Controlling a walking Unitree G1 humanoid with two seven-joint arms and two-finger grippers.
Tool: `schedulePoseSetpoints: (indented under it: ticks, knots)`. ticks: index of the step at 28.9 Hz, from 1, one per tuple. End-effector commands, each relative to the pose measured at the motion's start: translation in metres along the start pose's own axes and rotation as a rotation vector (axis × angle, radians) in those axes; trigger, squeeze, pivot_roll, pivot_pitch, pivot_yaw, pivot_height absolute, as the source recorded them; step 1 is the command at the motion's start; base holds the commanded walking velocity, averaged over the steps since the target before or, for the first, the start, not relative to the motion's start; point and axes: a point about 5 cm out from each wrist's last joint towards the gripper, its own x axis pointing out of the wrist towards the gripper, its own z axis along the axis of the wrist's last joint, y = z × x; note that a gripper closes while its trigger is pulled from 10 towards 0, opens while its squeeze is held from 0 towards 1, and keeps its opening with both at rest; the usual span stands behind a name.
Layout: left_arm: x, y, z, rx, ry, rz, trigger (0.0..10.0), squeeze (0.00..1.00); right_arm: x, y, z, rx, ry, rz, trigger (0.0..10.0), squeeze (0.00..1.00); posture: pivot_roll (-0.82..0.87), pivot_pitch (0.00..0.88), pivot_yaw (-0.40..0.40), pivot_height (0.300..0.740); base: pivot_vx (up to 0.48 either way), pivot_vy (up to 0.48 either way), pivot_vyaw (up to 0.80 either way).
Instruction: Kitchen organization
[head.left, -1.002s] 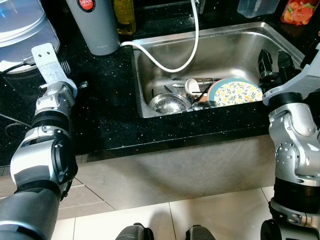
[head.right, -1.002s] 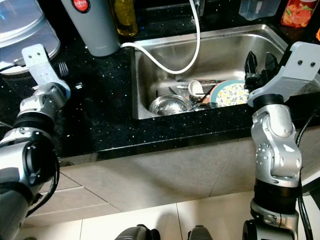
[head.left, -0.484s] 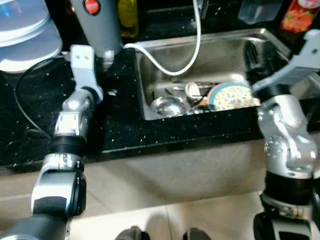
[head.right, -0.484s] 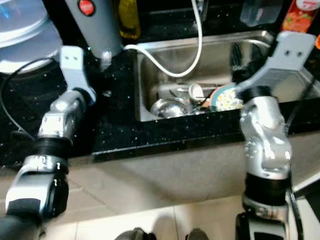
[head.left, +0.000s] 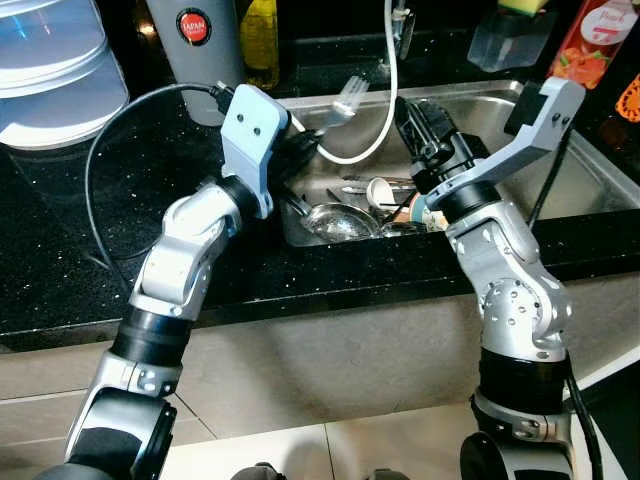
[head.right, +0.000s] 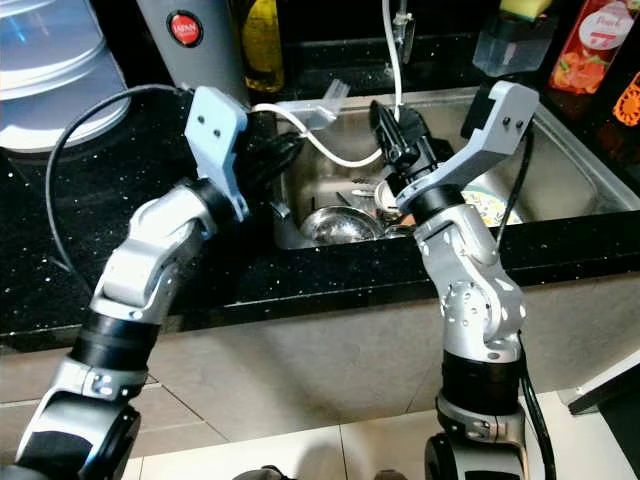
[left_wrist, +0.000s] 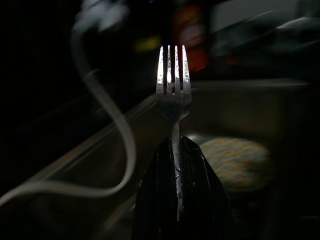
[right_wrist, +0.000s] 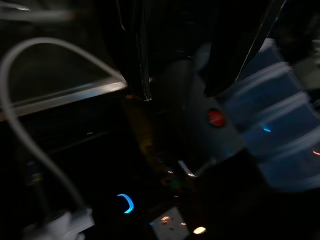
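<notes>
While the fork (left_wrist: 173, 87) is clamped in the left gripper (head.left: 300, 150) above the sink (head.left: 560, 160), it should be lowered gently; the right gripper (head.left: 425, 125) hangs open.

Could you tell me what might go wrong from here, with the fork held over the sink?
The left gripper pinches the fork high on its handle, but it might slip and drop among the dishes, onto the metal bowl. The white hose curves right beside the fork and could snag it. The right gripper is close, so the arms might collide.
</notes>
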Motion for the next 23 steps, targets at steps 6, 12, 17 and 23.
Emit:
schedulePoseSetpoints:
  ticks: [6,12,17,23]
  knots:
    - [-0.002,-0.008,0.002,0.023,0.017,-0.055,10.0,0.00,0.000,0.002,0.001,0.105,0.014,0.073,10.0,0.00,0.06,0.000,0.039,0.740,0.000,0.000,0.00]
    - [0.000,-0.006,0.007,0.048,0.014,-0.041,10.0,0.00,0.000,-0.003,-0.001,0.112,0.010,0.028,10.0,0.00,0.06,0.000,0.042,0.740,0.000,0.000,0.00]
    - [0.001,0.019,0.003,0.081,0.041,0.148,10.0,0.00,-0.003,-0.014,0.008,0.107,-0.010,0.011,10.0,0.00,0.06,0.000,0.042,0.740,0.000,0.000,0.00]
    - [0.001,0.012,0.005,0.076,0.030,0.094,10.0,0.00,-0.003,-0.012,0.003,0.107,0.006,0.015,10.0,0.00,0.06,0.000,0.041,0.740,0.000,0.000,0.00]
